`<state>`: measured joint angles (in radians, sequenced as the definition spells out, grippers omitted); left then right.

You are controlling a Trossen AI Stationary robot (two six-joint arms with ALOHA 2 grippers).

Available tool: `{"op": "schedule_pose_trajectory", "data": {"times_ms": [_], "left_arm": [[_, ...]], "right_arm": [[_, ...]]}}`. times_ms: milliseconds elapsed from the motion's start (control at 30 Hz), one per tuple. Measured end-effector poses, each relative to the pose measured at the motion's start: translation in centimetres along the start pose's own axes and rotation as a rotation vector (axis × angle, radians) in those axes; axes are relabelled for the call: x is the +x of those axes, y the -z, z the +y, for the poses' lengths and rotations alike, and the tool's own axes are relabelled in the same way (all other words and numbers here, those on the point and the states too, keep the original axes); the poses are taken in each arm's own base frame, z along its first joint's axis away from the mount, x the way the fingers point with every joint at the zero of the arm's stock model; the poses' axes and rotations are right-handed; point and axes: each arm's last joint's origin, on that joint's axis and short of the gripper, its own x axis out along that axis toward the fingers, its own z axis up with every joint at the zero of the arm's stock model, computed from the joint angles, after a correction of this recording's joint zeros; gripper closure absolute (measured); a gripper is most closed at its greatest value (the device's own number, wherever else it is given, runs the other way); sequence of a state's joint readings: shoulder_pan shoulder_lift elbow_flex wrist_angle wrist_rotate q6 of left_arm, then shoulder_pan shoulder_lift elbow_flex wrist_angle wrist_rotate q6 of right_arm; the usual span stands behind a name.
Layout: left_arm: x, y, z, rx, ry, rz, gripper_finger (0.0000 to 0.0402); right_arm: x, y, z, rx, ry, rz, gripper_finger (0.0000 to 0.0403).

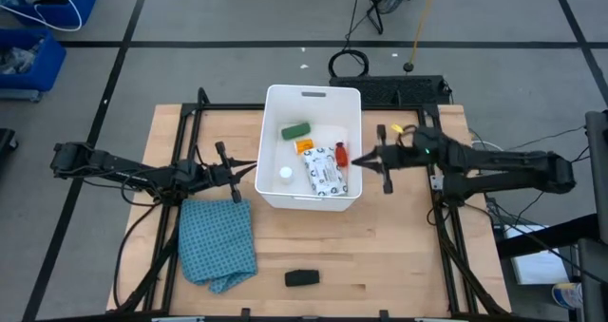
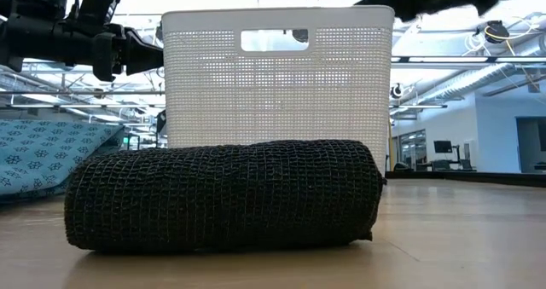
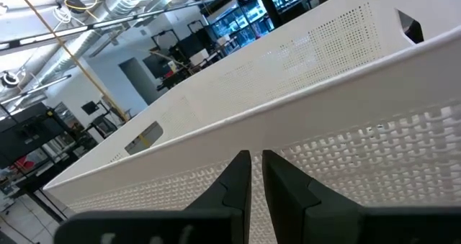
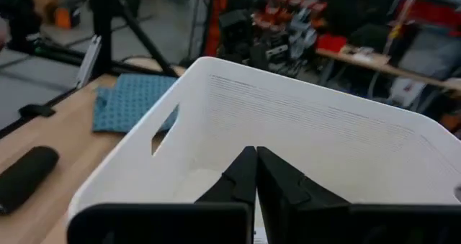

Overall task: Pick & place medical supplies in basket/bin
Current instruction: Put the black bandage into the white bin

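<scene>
The white tub [image 1: 313,96] stands mid-table. In it lie the green piece [image 1: 295,130], the orange bottle [image 1: 306,145], the red-and-white tube [image 1: 340,155], the printed packet [image 1: 326,176] and a small white round thing [image 1: 285,174]. The black oblong piece [image 1: 301,278] lies flat on the table near its near edge and fills the low view [image 2: 223,195]. My left gripper [image 1: 251,166] [image 3: 257,159] is slightly open, level, at the tub's left outer wall [image 3: 346,165]. My right gripper [image 1: 359,160] [image 4: 256,154] is shut and empty, above the tub's right rim. My left gripper points its slightly open tips at the tub's left outer wall from the table's left side. Whether they touch the wall, I cannot tell.
The blue checked cloth [image 1: 218,241] lies crumpled on the table's near left, beside my left arm. Bare wood lies between the tub and the black piece. Black frame rails [image 1: 446,227] run along both table sides. Cables and a black box [image 1: 399,86] sit beyond the far edge.
</scene>
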<state>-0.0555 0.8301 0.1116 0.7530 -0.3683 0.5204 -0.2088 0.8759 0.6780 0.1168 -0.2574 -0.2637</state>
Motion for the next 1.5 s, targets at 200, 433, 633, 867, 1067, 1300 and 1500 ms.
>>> {"op": "schedule_pose_trajectory", "data": {"times_ms": [200, 433, 633, 867, 1067, 1300, 1500], "left_arm": [[0.0, -0.1, 0.0, -0.005, -0.004, -0.006, 0.0360], [0.0, 0.0, 0.0, -0.101, -0.002, -0.004, 0.0360], [0.1, -1.0, 0.0, -0.201, 0.045, -0.073, 0.0360], [1.6, -7.6, 0.6, -0.143, 0.136, -0.086, 0.0360], [2.4, -16.0, 2.2, -0.164, 0.238, 0.049, 0.0360], [3.0, -21.8, 0.2, -0.149, 0.376, 0.186, 0.0360], [4.3, -23.0, -6.2, -0.130, 0.512, 0.286, 0.0360]], "right_arm": [[-1.4, 3.7, 2.3, 0.011, 0.037, -0.067, 0.0402], [-2.6, 8.1, 3.6, 0.027, 0.058, -0.152, 0.0402], [-3.7, 10.0, 3.8, 0.024, 0.101, -0.193, 0.0403], [-3.9, 10.4, 3.8, 0.046, 0.059, -0.183, 0.0403], [-3.9, 10.5, 3.8, 0.057, 0.057, -0.173, 0.0403], [-3.8, 10.7, 3.9, 0.079, 0.052, -0.159, 0.0403], [-3.8, 10.9, 3.9, 0.088, 0.051, -0.137, 0.0403]]}}
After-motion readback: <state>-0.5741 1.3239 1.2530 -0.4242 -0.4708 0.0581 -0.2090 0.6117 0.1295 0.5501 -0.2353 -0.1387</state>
